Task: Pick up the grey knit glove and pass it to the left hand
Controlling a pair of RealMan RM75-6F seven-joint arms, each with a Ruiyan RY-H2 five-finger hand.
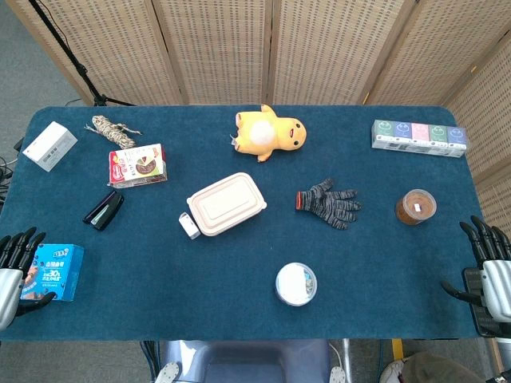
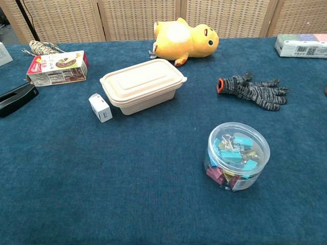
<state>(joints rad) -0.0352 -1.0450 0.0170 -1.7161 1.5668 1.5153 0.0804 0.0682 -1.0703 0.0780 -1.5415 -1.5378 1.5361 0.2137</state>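
The grey knit glove (image 1: 330, 203) with an orange cuff lies flat on the blue table, right of centre; the chest view shows the glove (image 2: 253, 89) at the upper right, fingers pointing right. My right hand (image 1: 489, 270) hovers at the table's right edge with fingers spread and nothing in it, well to the right of the glove and nearer the front. At the left edge my left hand (image 1: 14, 263) is open beside a blue box (image 1: 53, 271). Neither hand shows in the chest view.
A beige lidded container (image 1: 226, 203) and small white box (image 1: 188, 226) sit mid-table. A clear tub of clips (image 2: 236, 155) stands in front of the glove. Yellow plush duck (image 1: 268, 132), brown jar (image 1: 415, 207), tissue pack (image 1: 418, 137), stapler (image 1: 104, 210), snack box (image 1: 137, 166) lie around.
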